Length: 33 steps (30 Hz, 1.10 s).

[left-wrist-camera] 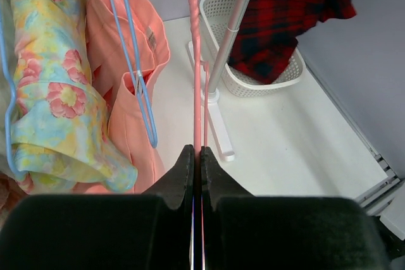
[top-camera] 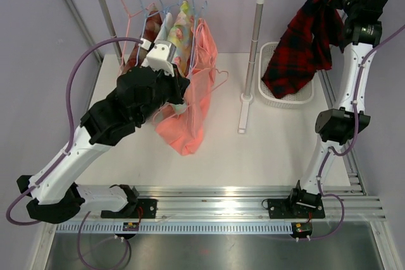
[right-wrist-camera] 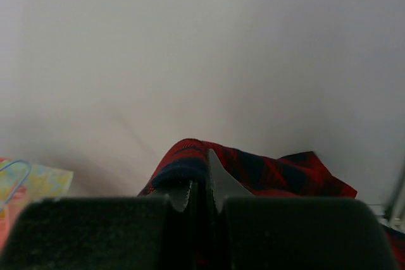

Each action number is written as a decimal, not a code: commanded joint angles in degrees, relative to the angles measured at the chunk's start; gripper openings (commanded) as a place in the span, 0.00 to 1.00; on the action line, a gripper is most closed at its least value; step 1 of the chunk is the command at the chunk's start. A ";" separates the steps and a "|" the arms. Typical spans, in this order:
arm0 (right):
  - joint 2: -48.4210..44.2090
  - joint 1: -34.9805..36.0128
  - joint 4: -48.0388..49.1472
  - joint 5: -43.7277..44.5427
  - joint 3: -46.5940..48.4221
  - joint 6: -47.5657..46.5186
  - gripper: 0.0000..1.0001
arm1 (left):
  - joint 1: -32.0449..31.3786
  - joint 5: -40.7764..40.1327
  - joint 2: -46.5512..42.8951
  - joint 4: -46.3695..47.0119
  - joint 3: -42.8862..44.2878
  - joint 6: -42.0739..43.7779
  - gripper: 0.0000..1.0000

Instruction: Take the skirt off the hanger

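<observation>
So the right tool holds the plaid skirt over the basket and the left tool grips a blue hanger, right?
No: the left tool grips a pink hanger, not blue; the left wrist view shows it. The rest is right.

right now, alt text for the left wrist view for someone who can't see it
The left claw is shut on a thin pink hanger running up mid-frame. Left of it hang a floral garment and a peach garment on blue hangers; right of it stand the rack's grey post and a white basket with a red plaid skirt over it.
</observation>
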 commanded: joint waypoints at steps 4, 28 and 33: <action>-6.69 2.32 13.61 -12.49 -7.82 6.18 0.00 | -0.22 -2.21 4.94 6.61 2.31 2.94 0.00; -37.54 6.02 27.07 -15.66 -77.53 16.99 0.99 | 1.01 -7.92 30.87 6.77 41.86 9.10 0.00; -46.26 10.23 27.26 -13.56 -86.42 15.24 0.99 | 4.78 -5.38 34.40 13.37 42.57 6.82 0.00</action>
